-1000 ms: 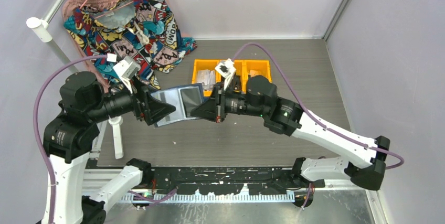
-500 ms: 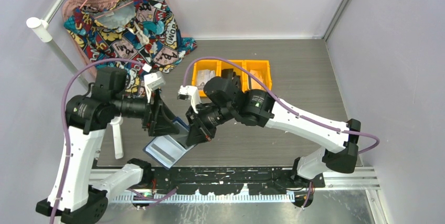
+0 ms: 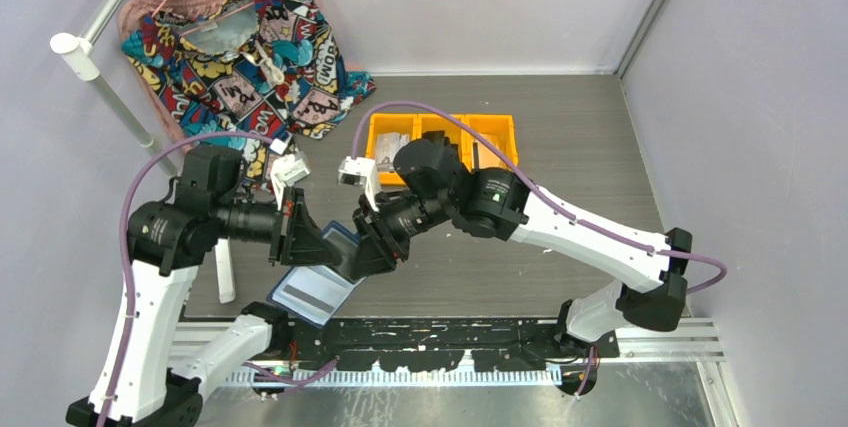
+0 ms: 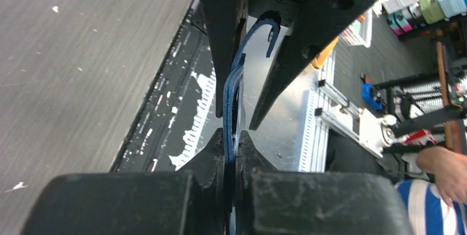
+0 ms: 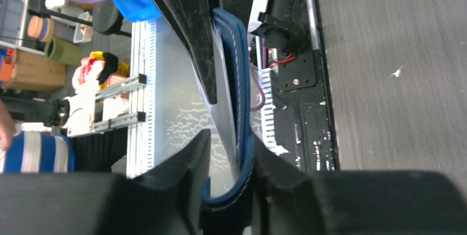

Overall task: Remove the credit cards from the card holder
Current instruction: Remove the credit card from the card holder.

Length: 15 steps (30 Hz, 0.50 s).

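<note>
between both pincers hangs the card holder [image 4: 232,92], long axis crosswise to the left one. left pincer [image 4: 231,136] clamps it; right pincer [image 5: 228,141] straddles it, grip unclear.

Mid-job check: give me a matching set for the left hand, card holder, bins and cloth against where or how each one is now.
1. left hand
2. card holder
3. bins
4. cloth

A. bunched in the far left corner
B. held over the near edge of the table
C. shut on a thin blue edge
D. yellow, at the far side

Pairs: 1-C, 2-B, 3-D, 4-A
</note>
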Motion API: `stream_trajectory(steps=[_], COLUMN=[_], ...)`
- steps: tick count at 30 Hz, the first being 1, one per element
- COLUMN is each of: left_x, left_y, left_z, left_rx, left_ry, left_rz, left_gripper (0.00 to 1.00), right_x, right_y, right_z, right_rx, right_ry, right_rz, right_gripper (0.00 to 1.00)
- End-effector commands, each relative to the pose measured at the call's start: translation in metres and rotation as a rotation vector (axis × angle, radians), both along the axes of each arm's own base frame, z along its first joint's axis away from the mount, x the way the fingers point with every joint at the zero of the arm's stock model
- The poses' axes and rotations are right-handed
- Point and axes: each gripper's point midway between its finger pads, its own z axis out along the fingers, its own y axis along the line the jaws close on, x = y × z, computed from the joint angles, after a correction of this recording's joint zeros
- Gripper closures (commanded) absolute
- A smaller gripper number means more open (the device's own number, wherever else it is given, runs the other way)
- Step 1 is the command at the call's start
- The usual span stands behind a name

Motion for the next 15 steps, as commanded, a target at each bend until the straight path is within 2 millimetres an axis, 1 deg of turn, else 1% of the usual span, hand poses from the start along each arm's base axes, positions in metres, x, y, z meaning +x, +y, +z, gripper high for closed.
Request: stream_trajectory(steps=[1, 2, 5, 6, 9, 10, 11, 15], left_x=[0.027, 0.033, 0.047, 0.051, 0.059, 0.061, 0.062, 0.064], left_y=[-0.004, -0.004, -0.002, -0.001, -0.001, -0.001, -0.001, -0.003], left_z=[0.017, 0.023, 0.038, 0.042, 0.052, 0.055, 0.060, 0.066], left_rx=[-0.051, -0.069, -0.120, -0.134, -0.167, -0.184, -0.205, -0.242], left_ry=[-0.113, -0.146, -0.204, -0.215, -0.219, -0.202, -0.200, -0.148], left_rz=[0.145, 0.187, 0.305, 0.336, 0.394, 0.414, 0.427, 0.459], left_gripper=[1.00, 1.00, 1.00, 1.00, 1.00, 1.00, 1.00, 1.00], right_x=[0.011, 0.016, 0.033, 0.039, 0.047, 0.048, 0.049, 0.051], right_y=[-0.001, -0.002, -0.013, -0.018, -0.027, -0.030, -0.031, -0.024], right_z=[0.069, 0.075, 0.092, 0.088, 0.096, 0.104, 0.104, 0.105], right_rx=[0.309, 0.364, 0.541, 0.580, 0.731, 0.792, 0.816, 0.856], right_ry=[-0.065, -0.059, -0.015, 0.013, 0.105, 0.129, 0.155, 0.230], right_rz=[-0.110, -0.160, -0.318, -0.373, -0.455, -0.461, -0.467, -0.463], right_gripper=[0.58, 0.52, 0.43, 0.42, 0.42, 0.42, 0.43, 0.44])
